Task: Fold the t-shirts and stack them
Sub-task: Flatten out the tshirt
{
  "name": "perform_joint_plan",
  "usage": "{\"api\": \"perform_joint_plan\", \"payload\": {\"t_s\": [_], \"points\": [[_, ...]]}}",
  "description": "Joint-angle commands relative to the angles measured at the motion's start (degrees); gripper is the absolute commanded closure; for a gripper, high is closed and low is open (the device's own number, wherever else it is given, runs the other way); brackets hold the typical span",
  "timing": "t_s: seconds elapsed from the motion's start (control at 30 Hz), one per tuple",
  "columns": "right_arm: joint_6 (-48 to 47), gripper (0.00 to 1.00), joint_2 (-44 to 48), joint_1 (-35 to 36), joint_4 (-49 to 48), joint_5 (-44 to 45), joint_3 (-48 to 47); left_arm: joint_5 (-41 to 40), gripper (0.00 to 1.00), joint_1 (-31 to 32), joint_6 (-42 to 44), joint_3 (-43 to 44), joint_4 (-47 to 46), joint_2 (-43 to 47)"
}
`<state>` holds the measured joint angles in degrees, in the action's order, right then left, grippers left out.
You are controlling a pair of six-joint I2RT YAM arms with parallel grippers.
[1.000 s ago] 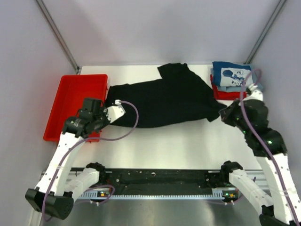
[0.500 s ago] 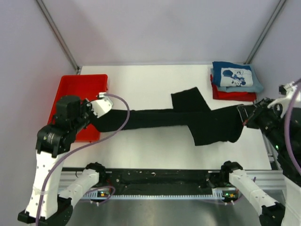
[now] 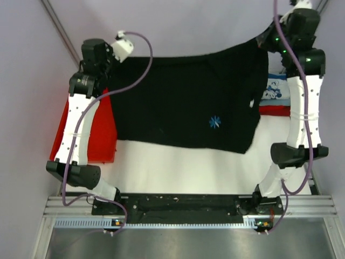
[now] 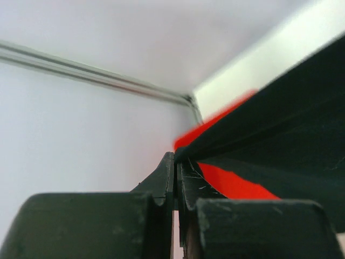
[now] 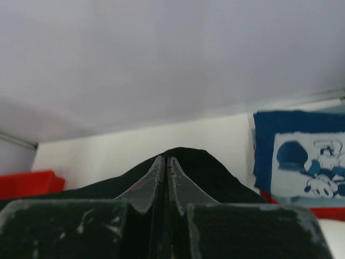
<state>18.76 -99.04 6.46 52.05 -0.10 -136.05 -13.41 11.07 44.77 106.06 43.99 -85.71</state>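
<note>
Black shirt (image 3: 188, 102): spread wide across the centre of the top view, held up by its upper corners, blue star (image 3: 215, 122) showing; hem contact with the tabletop (image 3: 183, 170) cannot be told.
Left claw (image 4: 175, 162): clamped tight on the upper-left corner.
Right claw (image 5: 166, 162): pinched closed on the upper-right corner.
Blue shirt (image 3: 276, 89) on red shirt (image 3: 272, 111): right edge, partly hidden.
Tray (image 3: 102, 135): left.
</note>
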Motion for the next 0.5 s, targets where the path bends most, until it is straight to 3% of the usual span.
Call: {"api": "perform_joint_plan", "payload": {"t_s": [0.0,0.2,0.47], "points": [[6.8,1.00,1.6,-9.1,-8.4,-6.5,-15.4,-1.4,1.00,-4.1,-3.5,17.0,-9.4,-3.4],[3.0,1.00,12.5,-14.7,-14.4,-6.8,-4.4,3.0,1.00,-4.2,-2.5,14.7,-9.3,-0.2],[2.2,1.00,32.4,-14.8,-12.7,-14.4,24.6,8.4,1.00,-4.0,2.4,-5.0,-4.7,11.2]]}}
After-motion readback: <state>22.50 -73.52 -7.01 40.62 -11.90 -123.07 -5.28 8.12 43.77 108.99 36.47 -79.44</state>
